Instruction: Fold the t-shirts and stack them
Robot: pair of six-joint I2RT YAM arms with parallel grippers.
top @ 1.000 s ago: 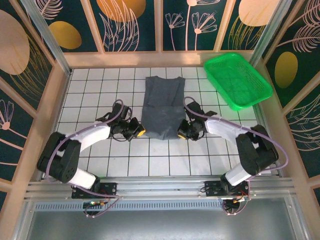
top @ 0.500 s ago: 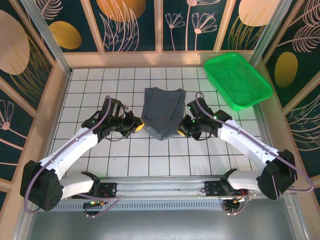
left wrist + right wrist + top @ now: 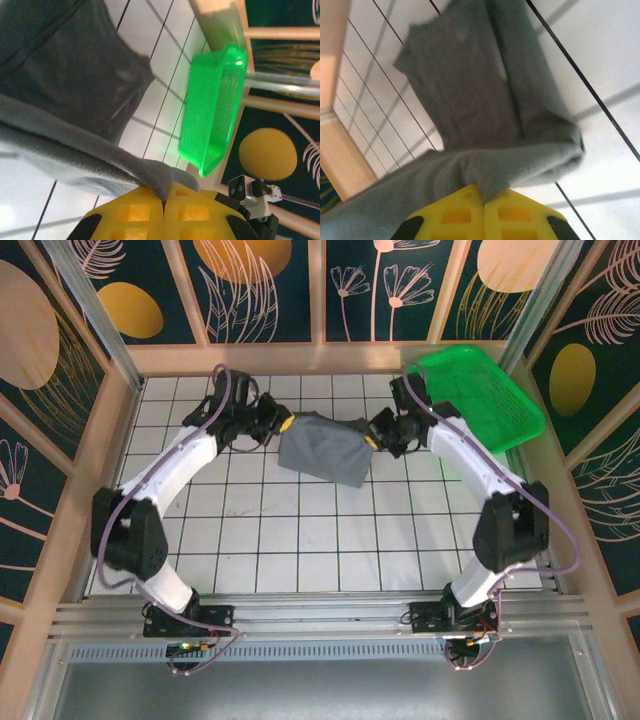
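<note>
A dark grey t-shirt (image 3: 322, 448) is stretched between two robot arms near the far edge of the white tiled table (image 3: 300, 540). The left gripper (image 3: 285, 424) and the right gripper (image 3: 371, 437) each pinch a top corner of the shirt, their yellow pads pressed together on the cloth. A green basket (image 3: 478, 400) sits at far right.

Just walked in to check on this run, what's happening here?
Two robot arms are mid-fold on a dark slate-grey cotton t-shirt. The left gripper and the right gripper each pinch an edge, shut on the cloth and lifted over the far part of the white tiled table. The rest drapes down onto the tiles. A bright green plastic basket sits at the far right corner.
</note>
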